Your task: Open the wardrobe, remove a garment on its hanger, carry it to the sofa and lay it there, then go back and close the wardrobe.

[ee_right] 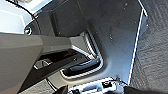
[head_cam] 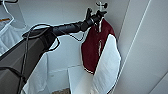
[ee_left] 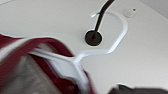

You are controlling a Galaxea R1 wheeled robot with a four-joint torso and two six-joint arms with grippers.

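Note:
The wardrobe [head_cam: 62, 17] stands open, its white door [head_cam: 142, 55] swung to the right. Inside hangs the maroon garment [head_cam: 93, 47] with white sleeves, seen close up in the left wrist view [ee_left: 53, 48]. The white hanger [ee_left: 110, 50] carries it, and its hook still curls around a black peg [ee_left: 93, 37]. My left arm reaches up from the lower left. My left gripper [head_cam: 96, 15] is at the hanger's neck, right at the garment's collar. My right gripper [ee_right: 96, 91] hangs low beside the robot's dark base.
A white T-shirt [head_cam: 7, 36] hangs at the left of the wardrobe. A white shelf or box [head_cam: 77, 77] sits low inside, below the garment. Dark carpet [ee_right: 152, 62] lies beside the robot's base.

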